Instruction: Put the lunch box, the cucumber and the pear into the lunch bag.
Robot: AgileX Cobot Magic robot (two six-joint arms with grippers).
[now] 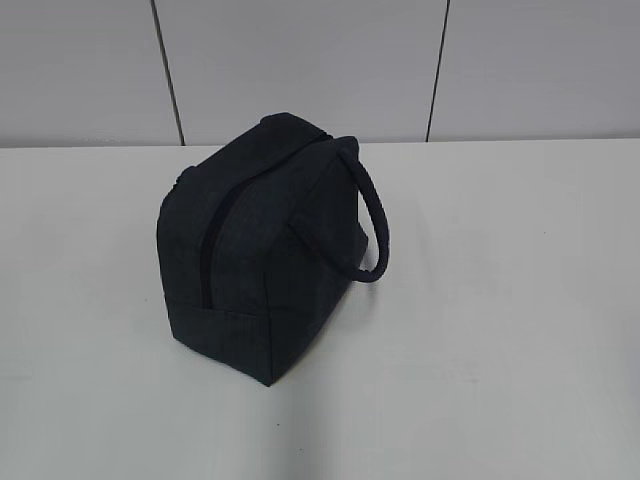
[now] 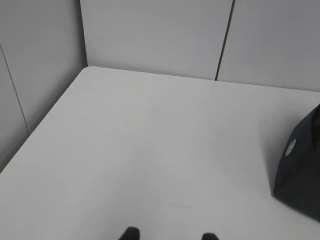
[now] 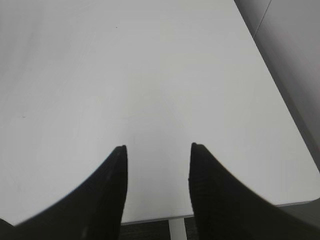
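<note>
— Lunch bag (image 1: 255, 250): where is it?
— Standing upright near the middle of the white desk (image 1: 500, 330), zip line closed along its top, loop handle (image 1: 370, 215) hanging to its right side.
— And the pincers?
— Left pincer (image 2: 170, 236) shows only two tips, apart, with nothing between them; the bag's corner lies off to its right. Right pincer (image 3: 157, 165) is spread over bare desk near the edge, holding nothing.
</note>
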